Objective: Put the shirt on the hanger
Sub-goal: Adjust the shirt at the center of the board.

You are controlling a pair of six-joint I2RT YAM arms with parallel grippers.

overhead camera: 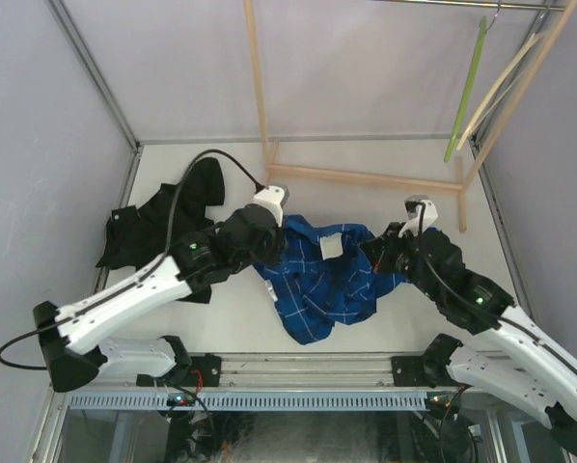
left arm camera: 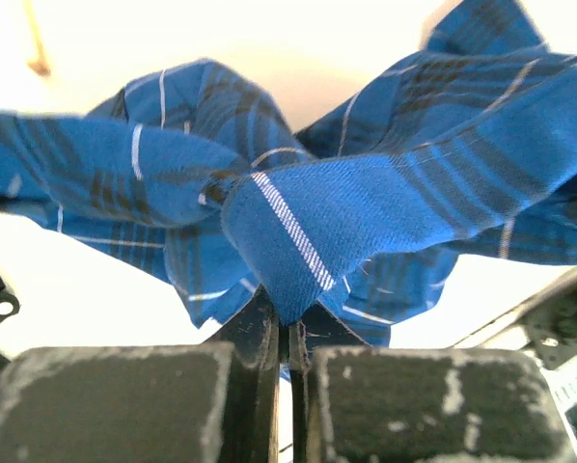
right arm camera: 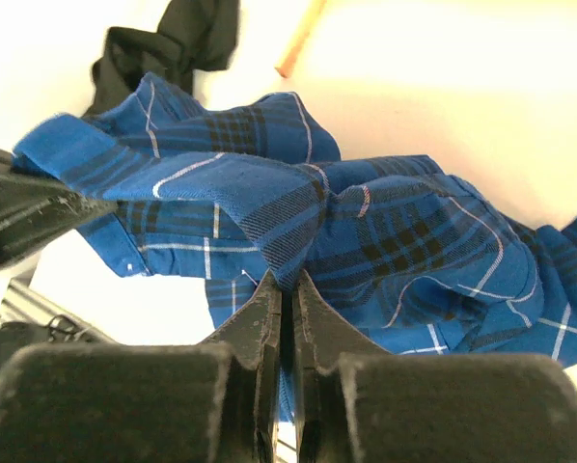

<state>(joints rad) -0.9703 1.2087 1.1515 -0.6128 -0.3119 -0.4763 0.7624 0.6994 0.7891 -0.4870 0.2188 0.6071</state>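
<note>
The blue plaid shirt [overhead camera: 322, 280] hangs bunched between my two arms above the middle of the table. My left gripper [overhead camera: 267, 253] is shut on a fold of the shirt [left arm camera: 288, 231] at its left side; the cloth is pinched between the jaws at the left gripper's tips [left arm camera: 288, 313]. My right gripper [overhead camera: 377, 253] is shut on the shirt [right arm camera: 366, 222] at its right side, the fabric squeezed at the right gripper's tips [right arm camera: 288, 282]. The lime-green hanger [overhead camera: 465, 92] hangs from the rail at the back right, well away from both grippers.
A black garment [overhead camera: 163, 217] lies crumpled at the left of the table, also in the right wrist view as the black garment [right arm camera: 173, 43]. A wooden rack frame [overhead camera: 366, 178] stands at the back, with a pale hanger [overhead camera: 506, 82] beside the green one.
</note>
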